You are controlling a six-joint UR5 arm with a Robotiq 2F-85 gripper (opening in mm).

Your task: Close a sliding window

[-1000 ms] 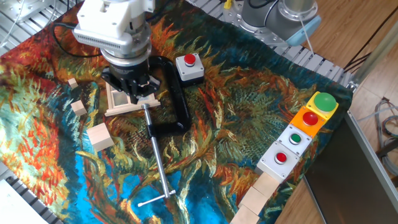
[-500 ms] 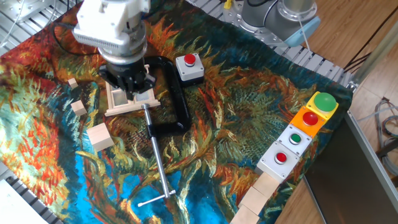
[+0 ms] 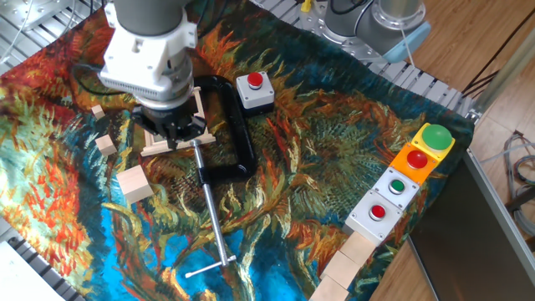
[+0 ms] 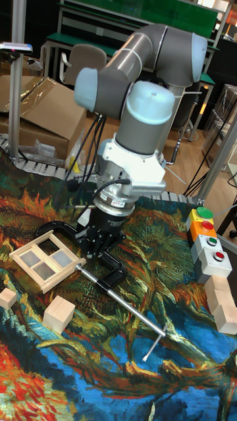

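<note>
The sliding window (image 4: pixel 45 261) is a small pale wooden frame lying flat on the patterned cloth. In the tall fixed view it sits just left of my gripper (image 4: pixel 99 250). In the fixed view my gripper (image 3: pixel 173 132) hangs right over the sliding window (image 3: pixel 155 149) and covers most of it. Only the base strip and a back corner of the frame show there. The dark fingers hang well above the frame's right part. Their tips are hidden against the dark clamp, so the gap between them cannot be judged.
A black C-clamp (image 3: pixel 234 125) with a long steel screw rod (image 3: pixel 213 221) lies just right of the window. A red-button box (image 3: pixel 255 90) stands behind it. Wooden cubes (image 3: pixel 134 184) lie to the left and front; more button boxes (image 3: pixel 401 180) line the right edge.
The gripper has shifted a little left and toward the front over the window frame, now covering more of it. The window frame itself stays in place.
</note>
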